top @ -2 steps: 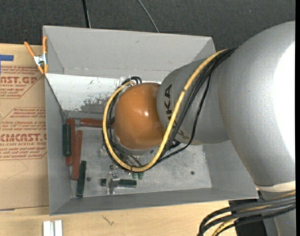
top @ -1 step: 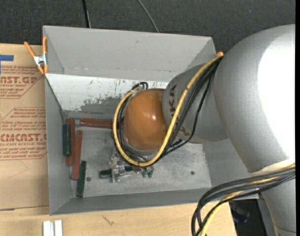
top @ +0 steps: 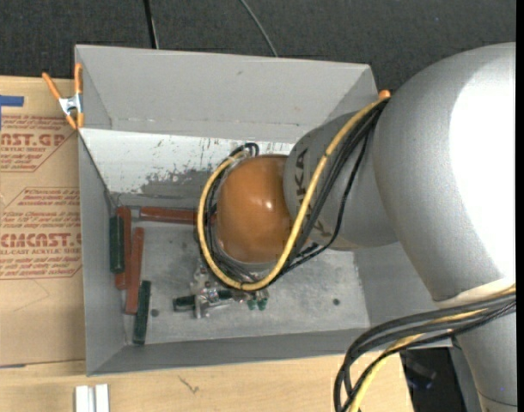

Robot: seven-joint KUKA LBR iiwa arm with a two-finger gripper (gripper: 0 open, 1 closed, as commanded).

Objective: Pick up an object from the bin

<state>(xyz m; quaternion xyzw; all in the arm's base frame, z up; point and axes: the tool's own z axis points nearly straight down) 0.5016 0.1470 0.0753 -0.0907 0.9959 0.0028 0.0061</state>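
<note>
A dark green stick (top: 142,311) lies at the near left of the bin (top: 245,93), just left of the end effector (top: 212,299), which hangs low over the floor. I cannot tell whether the end effector is apart or together. A red stick (top: 135,260) and other sticks lie farther left. By my judgement the grasp and the lift are both left to do.

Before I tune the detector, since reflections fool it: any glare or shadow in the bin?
Camera view: a soft highlight sits on the arm's orange cover; the bin has a patchy white glare low on its far wall; the floor close under the cover is shaded.
</note>
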